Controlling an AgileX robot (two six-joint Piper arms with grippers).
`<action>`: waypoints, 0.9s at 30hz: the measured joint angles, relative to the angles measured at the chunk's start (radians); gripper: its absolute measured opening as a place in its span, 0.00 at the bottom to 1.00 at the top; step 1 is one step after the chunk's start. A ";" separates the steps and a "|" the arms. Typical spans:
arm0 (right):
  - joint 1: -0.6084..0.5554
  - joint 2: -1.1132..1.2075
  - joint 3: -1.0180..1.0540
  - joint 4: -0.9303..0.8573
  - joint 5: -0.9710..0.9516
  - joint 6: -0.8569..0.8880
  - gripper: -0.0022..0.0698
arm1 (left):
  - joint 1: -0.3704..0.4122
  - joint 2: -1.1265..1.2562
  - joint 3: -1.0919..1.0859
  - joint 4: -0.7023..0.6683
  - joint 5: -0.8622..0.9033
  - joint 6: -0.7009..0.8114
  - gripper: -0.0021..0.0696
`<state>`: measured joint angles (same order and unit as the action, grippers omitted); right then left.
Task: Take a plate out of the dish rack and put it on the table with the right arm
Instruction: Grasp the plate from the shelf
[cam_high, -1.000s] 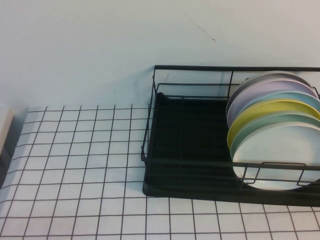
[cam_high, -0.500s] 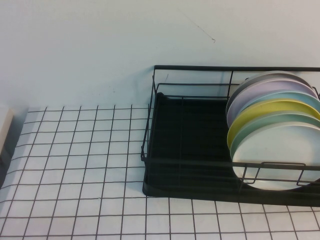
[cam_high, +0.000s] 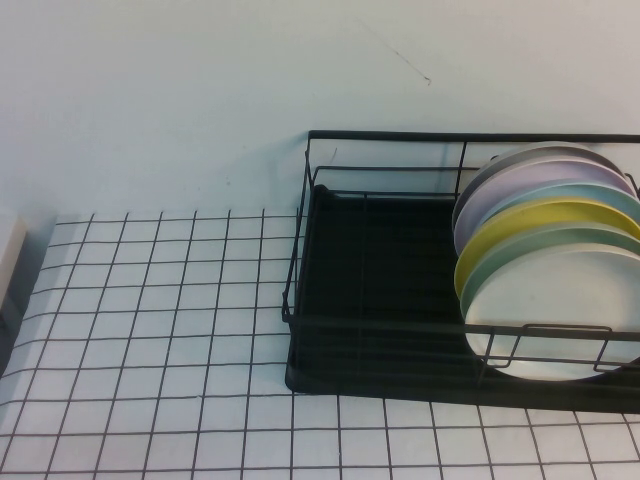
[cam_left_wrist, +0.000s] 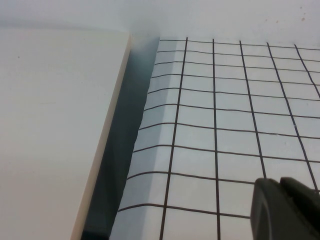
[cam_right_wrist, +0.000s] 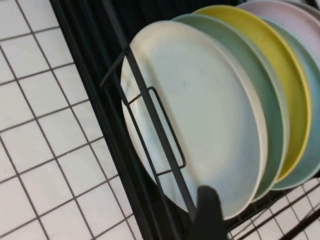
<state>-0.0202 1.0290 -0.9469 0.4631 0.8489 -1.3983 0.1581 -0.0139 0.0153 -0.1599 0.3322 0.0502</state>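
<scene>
Right hand (cam_right_wrist: 209, 212): only one dark finger shows in its wrist view, above the rack's front rail; cannot tell how far it is parted, and it holds nothing visible. Left hand (cam_left_wrist: 287, 209): a dark tip low over the gridded bench (cam_high: 150, 330), near a cream slab (cam_left_wrist: 50, 125); opening cannot be told.

High view unchanged from the earlier frames.

White plate (cam_high: 548, 310), smooth, round, stands frontmost in the black wire dish rack (cam_high: 380, 290), mint plate (cam_high: 560, 240) and yellow plate (cam_high: 545, 218) behind it.
</scene>
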 joint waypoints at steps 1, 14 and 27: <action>0.000 0.055 -0.010 0.009 -0.007 -0.038 0.68 | 0.000 0.000 0.000 0.000 0.000 -0.002 0.02; 0.009 0.309 -0.027 0.175 -0.134 -0.328 0.67 | 0.000 0.000 0.000 0.000 0.000 -0.010 0.02; 0.009 0.384 -0.029 0.212 -0.153 -0.345 0.67 | 0.000 0.000 0.000 0.000 -0.002 -0.008 0.02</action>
<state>-0.0113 1.4133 -0.9761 0.6748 0.6956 -1.7433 0.1581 -0.0139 0.0153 -0.1599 0.3305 0.0423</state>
